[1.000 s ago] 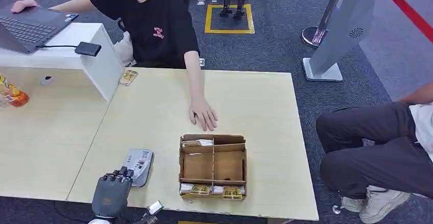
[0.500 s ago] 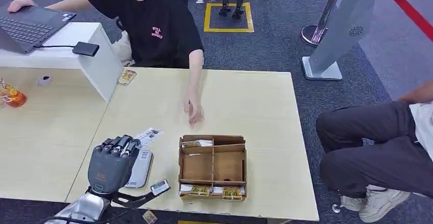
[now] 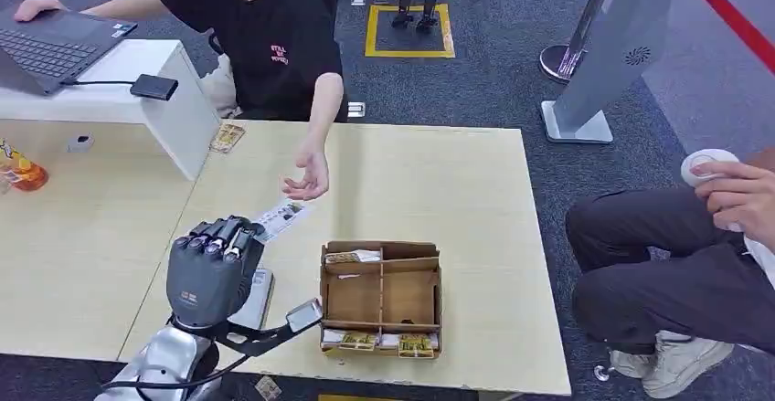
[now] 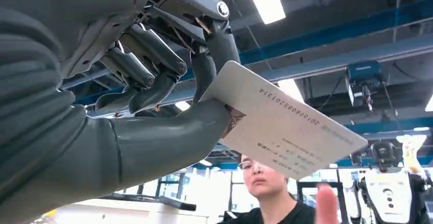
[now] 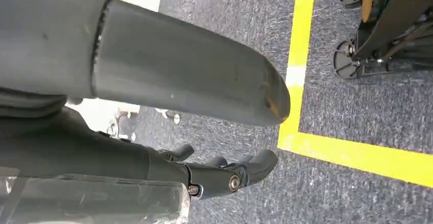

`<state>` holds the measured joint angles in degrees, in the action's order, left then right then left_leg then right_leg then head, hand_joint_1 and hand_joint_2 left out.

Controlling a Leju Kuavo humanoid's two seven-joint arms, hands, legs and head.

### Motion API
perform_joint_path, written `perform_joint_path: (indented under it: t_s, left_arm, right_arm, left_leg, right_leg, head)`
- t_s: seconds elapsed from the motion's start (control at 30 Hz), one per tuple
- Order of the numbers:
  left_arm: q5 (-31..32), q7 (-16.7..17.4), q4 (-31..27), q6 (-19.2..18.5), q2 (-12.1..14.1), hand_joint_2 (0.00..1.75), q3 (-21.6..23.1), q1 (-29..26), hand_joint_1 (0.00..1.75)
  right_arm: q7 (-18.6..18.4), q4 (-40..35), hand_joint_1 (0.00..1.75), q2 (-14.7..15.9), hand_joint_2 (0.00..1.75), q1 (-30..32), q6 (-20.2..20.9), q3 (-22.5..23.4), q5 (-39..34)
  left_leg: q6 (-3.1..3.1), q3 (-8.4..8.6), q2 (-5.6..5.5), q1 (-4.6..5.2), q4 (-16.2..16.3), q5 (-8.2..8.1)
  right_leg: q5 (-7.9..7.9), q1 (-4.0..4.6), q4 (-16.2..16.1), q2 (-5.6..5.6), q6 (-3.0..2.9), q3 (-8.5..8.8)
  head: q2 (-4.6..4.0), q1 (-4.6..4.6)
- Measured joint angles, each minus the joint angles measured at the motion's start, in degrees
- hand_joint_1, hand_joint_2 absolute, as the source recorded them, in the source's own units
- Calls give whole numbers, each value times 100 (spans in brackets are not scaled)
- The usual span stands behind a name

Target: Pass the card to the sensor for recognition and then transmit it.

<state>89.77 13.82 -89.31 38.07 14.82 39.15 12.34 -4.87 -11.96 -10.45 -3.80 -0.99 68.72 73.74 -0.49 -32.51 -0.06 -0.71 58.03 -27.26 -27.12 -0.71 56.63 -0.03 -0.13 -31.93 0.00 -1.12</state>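
Here the left hand (image 3: pixel 212 269) pinches the card (image 3: pixel 280 218), which juts past its fingertips toward a person's hand (image 3: pixel 309 178); the right hand (image 5: pixel 153 81) hangs released.

A white card (image 3: pixel 281 217) with dark print sits at 1 o'clock of the dark grey left hand (image 3: pixel 209 269); brown cardboard box (image 3: pixel 381 298); pale wood table (image 3: pixel 439 182).

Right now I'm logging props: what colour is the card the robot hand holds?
White with dark printed text; the card shows best in the left wrist view.
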Motion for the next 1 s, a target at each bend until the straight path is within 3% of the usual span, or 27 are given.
perform_joint_path:
  t_s: [0.07,0.13,0.27,0.67,0.7,0.73,0.77,1.0]
  left_arm:
    - [0,-44,222,0,-232,175,-77,139,175]
    - [0,151,618,0,-476,175,-118,377,175]
    - [2,384,1156,0,-714,175,-116,739,175]
    - [2,520,2291,0,-964,175,-116,1198,175]
    - [2,520,2326,0,-966,175,-116,1199,68]
    - [2,520,2372,0,-974,175,-116,1198,7]
    - [2,519,2394,0,-977,175,-116,1195,0]
    - [2,537,2396,0,-981,175,-118,1088,0]
  right_arm:
    - [2,2,0,0,0,-8,35,-53,57]
    - [11,7,0,0,0,-31,35,-127,112]
    - [13,24,0,0,0,-67,37,-236,203]
    - [-15,31,0,0,0,-80,37,-470,365]
    - [-15,31,0,0,0,-79,37,-470,365]
    - [-13,31,0,0,0,-80,37,-470,357]
    - [-11,31,0,0,0,-81,37,-470,348]
    - [9,42,0,0,0,-78,37,-470,317]
  left_leg:
    - [1,-1,-1,1,1,1]
    - [4,-8,-8,-1,2,5]
    - [3,-4,-2,-1,2,5]
    - [3,-6,4,0,1,5]
    - [3,-7,4,0,1,5]
    - [3,-8,4,0,1,5]
    - [3,-8,4,0,1,5]
    - [3,-10,3,0,0,4]
  right_leg:
    - [2,-1,-1,-1,2,-2]
    - [4,0,0,-8,3,-2]
    - [10,0,0,0,-2,-4]
    - [10,0,1,8,-1,-9]
    - [10,0,0,8,-1,-10]
    - [10,0,0,8,-1,-10]
    - [10,0,0,8,-1,-10]
    - [9,0,0,7,-1,-12]
  head:
    - [0,-2]
    - [0,2]
    - [0,-2]
    - [0,-2]
    - [0,-2]
    - [0,-2]
    - [0,-2]
    - [0,-2]
